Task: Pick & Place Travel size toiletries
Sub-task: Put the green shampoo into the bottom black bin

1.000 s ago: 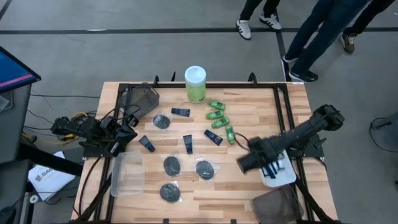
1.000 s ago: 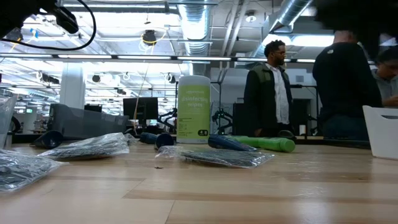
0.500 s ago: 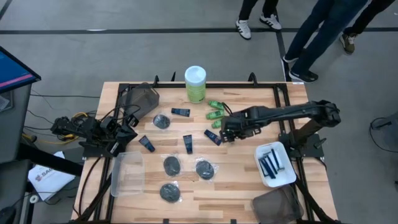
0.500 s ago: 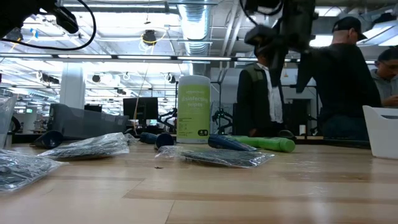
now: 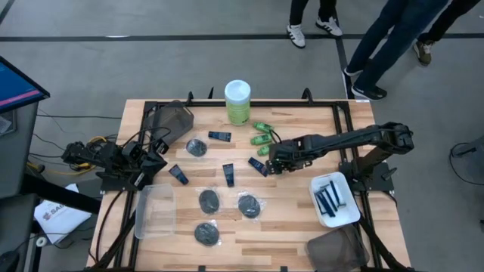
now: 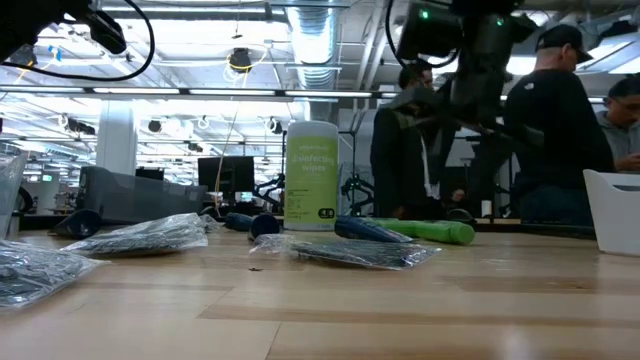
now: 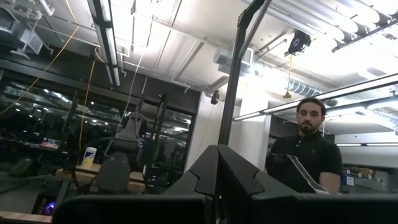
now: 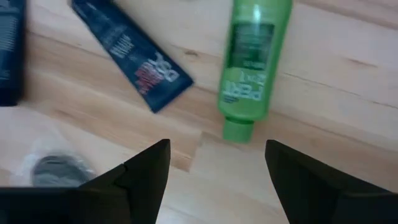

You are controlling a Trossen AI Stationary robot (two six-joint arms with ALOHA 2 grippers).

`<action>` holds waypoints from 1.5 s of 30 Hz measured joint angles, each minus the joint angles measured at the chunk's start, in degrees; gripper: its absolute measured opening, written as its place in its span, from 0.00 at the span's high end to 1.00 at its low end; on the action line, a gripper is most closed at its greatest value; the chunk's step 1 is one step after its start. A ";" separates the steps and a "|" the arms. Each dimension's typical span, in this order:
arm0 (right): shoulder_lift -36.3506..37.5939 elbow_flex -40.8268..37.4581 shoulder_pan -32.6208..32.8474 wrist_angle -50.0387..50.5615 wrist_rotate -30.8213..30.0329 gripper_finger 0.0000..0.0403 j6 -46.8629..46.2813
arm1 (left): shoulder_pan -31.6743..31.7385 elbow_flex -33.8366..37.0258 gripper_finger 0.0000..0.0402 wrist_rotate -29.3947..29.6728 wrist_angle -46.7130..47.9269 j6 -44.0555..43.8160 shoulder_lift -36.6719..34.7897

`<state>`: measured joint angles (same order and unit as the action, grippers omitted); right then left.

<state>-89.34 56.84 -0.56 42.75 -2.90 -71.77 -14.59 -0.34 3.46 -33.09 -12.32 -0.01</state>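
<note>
My right gripper (image 5: 274, 162) hovers open over the middle of the table, above a small green bottle (image 8: 252, 62) and a navy tube (image 8: 130, 53), touching neither. The bottle lies on its side, cap toward the fingers. More green bottles (image 5: 262, 133), navy tubes (image 5: 228, 174) and black discs (image 5: 249, 205) lie scattered on the wood. Several blue razors (image 5: 330, 198) lie in the white tray (image 5: 349, 214). My left gripper (image 5: 153, 161) rests shut at the table's left edge.
A tall green canister with a white lid (image 5: 237, 102) stands at the far edge. A clear tray (image 5: 155, 210) sits near-left, and dark see-through bins lie far-left (image 5: 175, 119) and near-right (image 5: 336, 249). People stand beyond the far edge (image 6: 560, 130).
My right gripper has swung from over the white tray at the right toward the table's middle and far side, then settled a little lower over the green bottles and navy tube. No item on the table has moved.
</note>
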 joint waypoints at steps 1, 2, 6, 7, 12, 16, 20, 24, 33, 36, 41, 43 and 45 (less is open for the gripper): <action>-0.02 -0.62 0.00 -0.27 0.00 0.37 0.00 | 0.00 0.00 0.99 0.00 -0.01 0.00 0.00; -0.08 -1.08 0.00 -0.50 0.00 0.37 -0.02 | 0.00 0.00 0.99 -0.02 0.00 -0.02 0.00; -3.36 -1.20 0.04 -1.39 0.07 0.37 1.94 | 0.00 0.00 0.99 -0.02 -0.01 -0.02 0.00; -4.37 -0.91 0.09 -1.11 0.17 0.37 2.59 | 0.00 0.00 0.99 -0.02 -0.03 -0.02 0.00; -11.15 1.17 0.47 -1.48 0.34 0.37 5.29 | 0.00 0.00 0.99 -0.12 -0.04 0.00 0.00; -14.65 3.26 0.28 -2.26 0.74 0.37 7.24 | 0.00 0.00 0.99 -0.24 -0.28 -0.02 0.00; -16.82 5.28 0.11 -0.32 0.66 0.43 7.51 | 0.00 0.00 0.99 -0.22 -0.43 -0.02 0.00; -17.50 6.01 0.09 0.29 1.27 0.55 7.37 | -0.02 0.00 0.99 -0.22 -0.43 0.00 0.00; -16.86 6.72 0.01 1.37 4.15 0.72 7.85 | 0.00 0.00 0.99 -0.02 -0.41 -0.02 0.00; -14.96 10.16 1.34 4.02 6.27 0.71 12.45 | -0.01 0.00 0.99 -0.02 -0.41 -0.02 0.00; -10.78 16.86 2.02 8.10 2.67 0.65 34.20 | -0.01 0.00 0.99 -0.02 -0.49 -0.02 0.00; -11.24 18.91 1.59 9.28 -0.39 0.62 44.04 | -0.01 0.00 0.99 -0.04 -0.42 -0.01 0.00; -11.43 19.45 1.00 9.54 -1.35 0.58 53.52 | -0.02 0.00 0.99 -0.04 -0.47 -0.02 0.00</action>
<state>-100.77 76.29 0.44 52.29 -4.25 -18.24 -14.61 -0.34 3.42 -33.56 -12.34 -0.01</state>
